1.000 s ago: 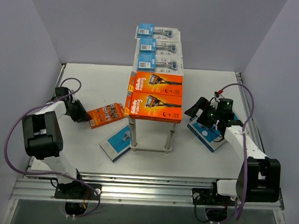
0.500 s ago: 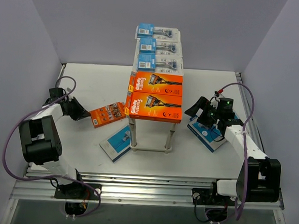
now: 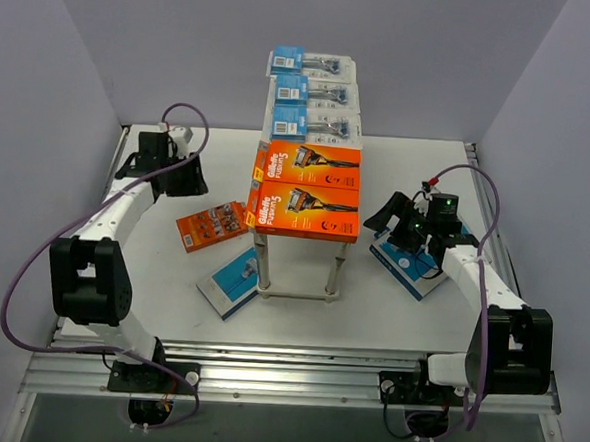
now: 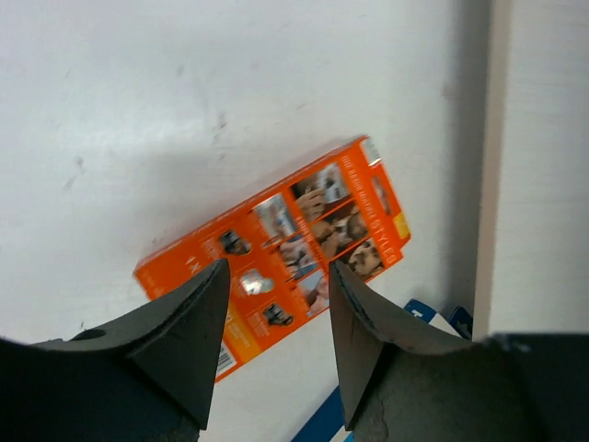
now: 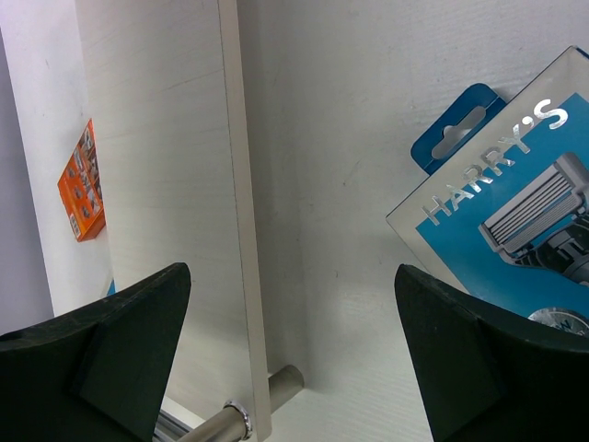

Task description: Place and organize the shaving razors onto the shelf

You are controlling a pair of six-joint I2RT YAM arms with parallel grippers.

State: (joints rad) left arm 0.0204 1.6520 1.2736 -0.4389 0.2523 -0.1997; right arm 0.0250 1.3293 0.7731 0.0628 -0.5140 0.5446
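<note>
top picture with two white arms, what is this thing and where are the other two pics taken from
Two white robot arms are bolted at the near edge of a white table. The top view looks down from above and behind; the other two come from cameras on each wrist, so the dark wedges are that arm's own tool. A pale wood shelf on metal legs carries three clear blue-card blister packs and two flat orange razor boxes. A smaller orange box, a blue-and-white pack and a clear blue pack lie on the table. The left tool and right tool are open, holding nothing.
</note>
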